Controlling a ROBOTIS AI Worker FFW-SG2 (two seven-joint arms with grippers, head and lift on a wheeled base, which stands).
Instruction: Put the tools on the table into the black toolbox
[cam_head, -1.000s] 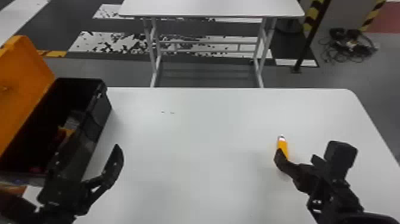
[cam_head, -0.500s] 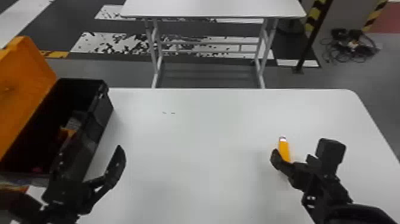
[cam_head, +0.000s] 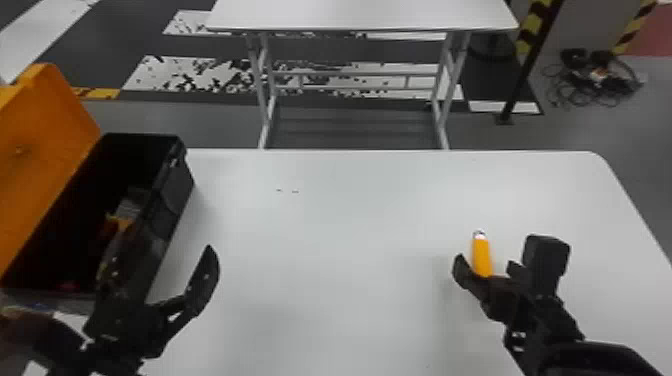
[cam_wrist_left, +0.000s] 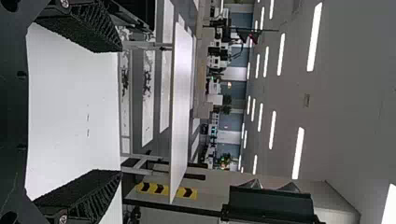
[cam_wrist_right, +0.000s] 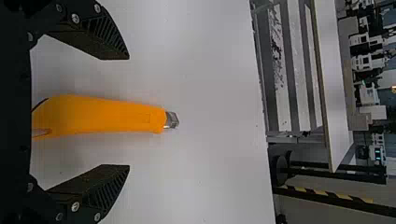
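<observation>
Beyond the far edge of my white counter (cam_head: 325, 235) stands a white table (cam_head: 360, 15) on pale metal legs, over a dark floor with worn white bands. Toward the far right, a tangle of cables (cam_head: 595, 82) lies on the floor near a black post (cam_head: 530, 65).

Along the counter's left edge sits the black toolbox (cam_head: 175, 210), its orange lid (cam_head: 45, 150) swung open on the outer side. I can make out something grey (cam_head: 132, 200) and something orange (cam_head: 120, 222) inside, too dim to name.

Out on the counter, toward its right edge, lies an orange cutter (cam_head: 482, 257), flat, with its metal tip (cam_wrist_right: 171, 120) toward the far edge. My right claw (cam_head: 487, 268) is down around it, spread wide, one finger to each side. The right wrist view shows bare counter between the cutter and either finger, so I have no grip on it.

My left claw (cam_head: 162, 252) hangs by the toolbox, toward the counter's near left corner. It too is wide, with nothing between its fingers but air.
</observation>
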